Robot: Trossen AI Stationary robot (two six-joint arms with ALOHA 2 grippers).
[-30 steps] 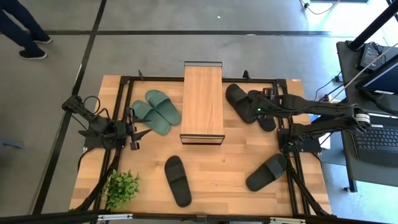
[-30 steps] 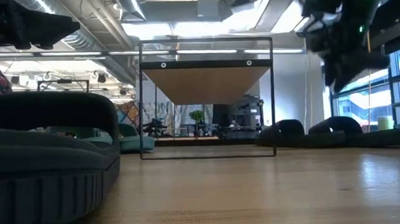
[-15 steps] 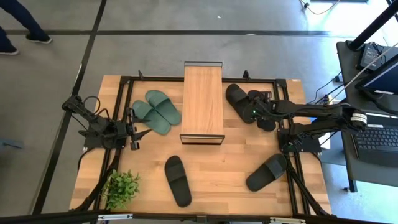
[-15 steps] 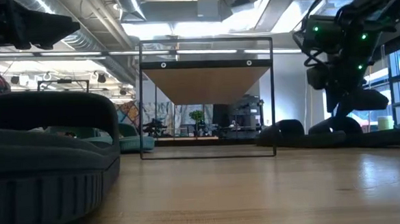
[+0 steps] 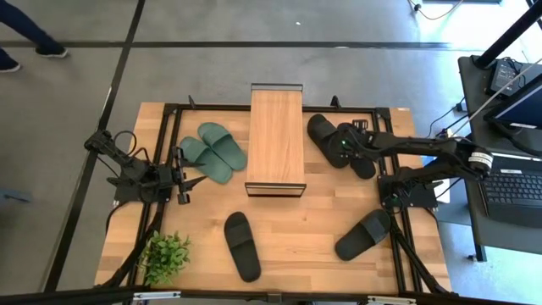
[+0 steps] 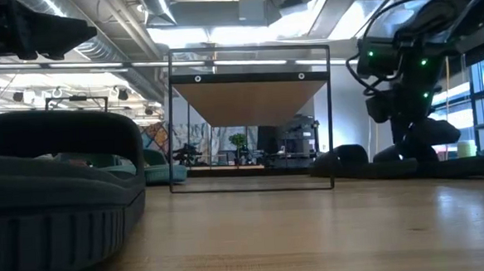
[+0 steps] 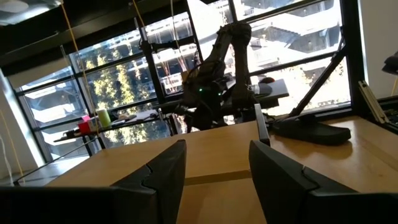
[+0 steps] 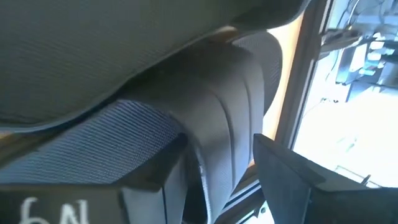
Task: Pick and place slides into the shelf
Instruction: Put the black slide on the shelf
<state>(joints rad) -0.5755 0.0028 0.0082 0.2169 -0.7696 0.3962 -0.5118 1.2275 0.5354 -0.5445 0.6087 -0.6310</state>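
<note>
Right gripper (image 5: 339, 146) spread open over black slide (image 5: 324, 137); soft, light rubber, so grip strap. Left gripper (image 5: 188, 180) open, idle.

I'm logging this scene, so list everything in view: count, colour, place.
Black rubber slides: four; two front of table, two right of shelf under the right gripper.
Dark green rubber slides: two, left of shelf.
Wooden-topped black-framed shelf: one, table's middle back.
Green potted plant: one, front left corner.
Wooden table: one.
Person's legs: two, floor, top left.
Left gripper: open, waiting at left edge.
Right gripper: open around a black slide's strap.
</note>
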